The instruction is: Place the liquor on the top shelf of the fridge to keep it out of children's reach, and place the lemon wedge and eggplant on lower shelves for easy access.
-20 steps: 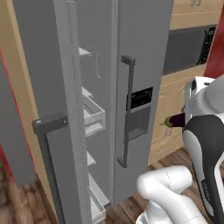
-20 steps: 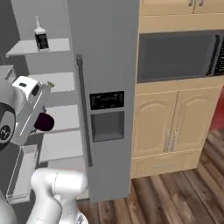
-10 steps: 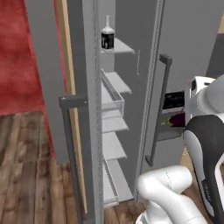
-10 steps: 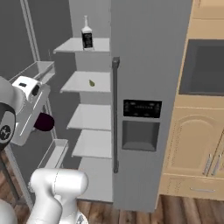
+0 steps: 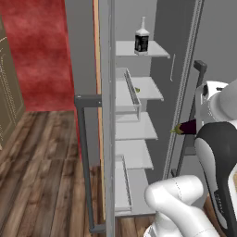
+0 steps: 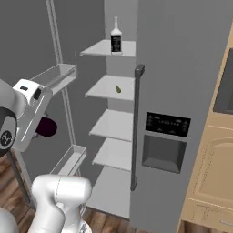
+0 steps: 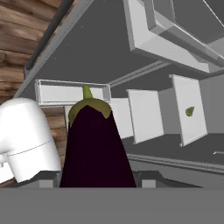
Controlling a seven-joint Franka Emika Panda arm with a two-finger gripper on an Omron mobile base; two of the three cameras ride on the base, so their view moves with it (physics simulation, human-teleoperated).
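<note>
Base has driven right and swung left over the last second: the whole picture shifted from the closed right-hand door and the wall cabinets to the open compartment of the fridge (image 6: 182, 68), so that is camera travel, not the contents moving. The liquor (image 5: 141, 40) stands upright on the top shelf (image 6: 98, 49), toward its front; that part reads as done. The lemon wedge (image 6: 118, 89) lies on the shelf just below, alone near the middle; also done, by the look of it. The eggplant (image 7: 94, 148) is off the shelves, clamped in the gripper (image 7: 97, 180), jaws closed around its thick end with the green stem pointing away from the hand; in the left base view its stem end pokes out beside the arm, level with the middle shelves. The arm pose relative to the base looks unchanged across the frames. Judgement: the repositioning puts the open lower shelves in front of the arm; what remains is a reach in and a release on one of the bare shelves beneath the lemon wedge.
</note>
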